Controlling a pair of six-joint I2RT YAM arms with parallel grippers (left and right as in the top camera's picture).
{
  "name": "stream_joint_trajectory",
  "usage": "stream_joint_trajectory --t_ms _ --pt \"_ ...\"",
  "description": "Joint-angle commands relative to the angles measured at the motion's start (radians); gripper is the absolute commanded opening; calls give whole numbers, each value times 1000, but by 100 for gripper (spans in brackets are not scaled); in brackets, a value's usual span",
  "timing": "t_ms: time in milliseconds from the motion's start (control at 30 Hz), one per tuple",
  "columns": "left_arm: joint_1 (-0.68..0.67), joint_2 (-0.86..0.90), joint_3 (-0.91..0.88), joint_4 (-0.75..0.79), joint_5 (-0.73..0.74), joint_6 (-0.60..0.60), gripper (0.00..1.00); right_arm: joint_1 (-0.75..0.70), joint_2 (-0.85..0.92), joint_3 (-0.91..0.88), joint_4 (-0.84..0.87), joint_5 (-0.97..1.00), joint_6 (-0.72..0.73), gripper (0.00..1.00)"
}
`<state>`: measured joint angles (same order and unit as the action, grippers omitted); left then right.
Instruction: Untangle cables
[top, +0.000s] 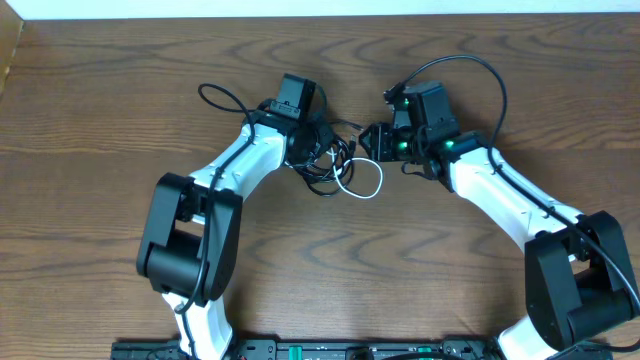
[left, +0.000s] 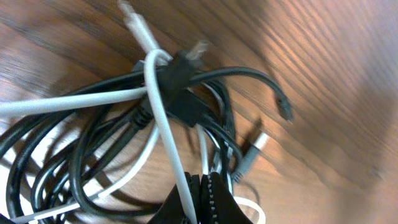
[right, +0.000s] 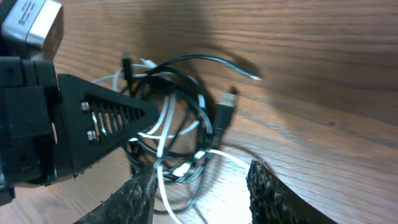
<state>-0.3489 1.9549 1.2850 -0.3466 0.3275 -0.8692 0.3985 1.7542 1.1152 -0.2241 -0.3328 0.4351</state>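
The black and white cables (top: 335, 165) lie as one tangled bundle on the table between my two arms, and a white loop (top: 364, 184) trails toward the front. In the left wrist view the white cable (left: 158, 112) crosses the coiled black cable (left: 236, 74) and runs down into my left gripper (left: 202, 190), which is shut on it. A metal plug (left: 258, 143) lies at the right of the bundle. My right gripper (right: 202, 196) stands open just short of the bundle (right: 177, 124), with a white strand beside its left finger (right: 137, 199).
Brown wooden table (top: 100, 120) all round. The arms' own thicker black wires arc behind each wrist (top: 225, 98) (top: 480, 70). My left gripper's black body (right: 93, 118) fills the left of the right wrist view, close to the bundle.
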Motion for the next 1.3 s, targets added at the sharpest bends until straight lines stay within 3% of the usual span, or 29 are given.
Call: stream_joint_trajectory --t_ms 0,433,633,767,933,1033,1267 --pt "-2 -101 13 10 73 31 7 16 -8 -1 5 -2 2 44" --pt "-2 -379 13 68 73 30 8 14 -8 -1 48 -79 -7 42" --pt "-2 -384 13 66 72 30 8 -34 -12 -1 109 -320 -119 52" --pt "-2 -384 13 68 73 30 8 -60 -13 -1 121 -379 -122 55" --pt "-2 -384 13 68 73 30 8 -42 -13 -1 138 -370 -124 61" --pt "-2 -384 13 68 74 30 8 -23 -13 -1 129 -270 -101 57" --pt "-5 -384 13 58 140 30 8 -17 -13 -1 104 -82 -40 57"
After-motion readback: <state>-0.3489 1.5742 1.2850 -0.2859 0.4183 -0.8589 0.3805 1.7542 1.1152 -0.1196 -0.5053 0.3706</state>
